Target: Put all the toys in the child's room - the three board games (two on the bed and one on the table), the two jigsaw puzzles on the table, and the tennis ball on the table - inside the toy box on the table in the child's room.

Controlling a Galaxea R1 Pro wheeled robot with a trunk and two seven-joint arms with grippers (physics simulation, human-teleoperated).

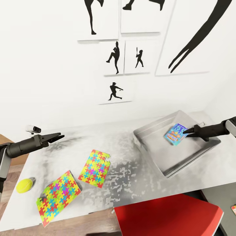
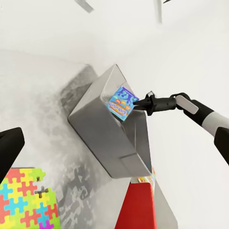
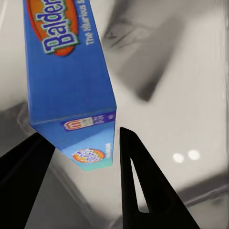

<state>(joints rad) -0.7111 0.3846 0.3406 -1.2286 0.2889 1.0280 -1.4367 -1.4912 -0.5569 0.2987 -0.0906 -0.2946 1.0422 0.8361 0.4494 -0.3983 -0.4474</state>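
The right gripper (image 1: pixel 187 132) pinches 1 blue board game (image 1: pixel 175 134) by its edge over the toy box (image 1: pixel 157 157), at 3 o'clock on the table (image 1: pixel 131 183). It looks light, stiff and slick, so an edge pinch suits it. Left gripper (image 1: pixel 60 136) fingers: apart.

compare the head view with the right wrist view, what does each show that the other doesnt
Head view alone: the tennis ball, two jigsaw puzzles on the table, the left gripper, the wall's silhouette pictures. Right wrist view alone: the lettering and logo on the game box's edge. Both: the blue board game at the right gripper, over the grey toy box.
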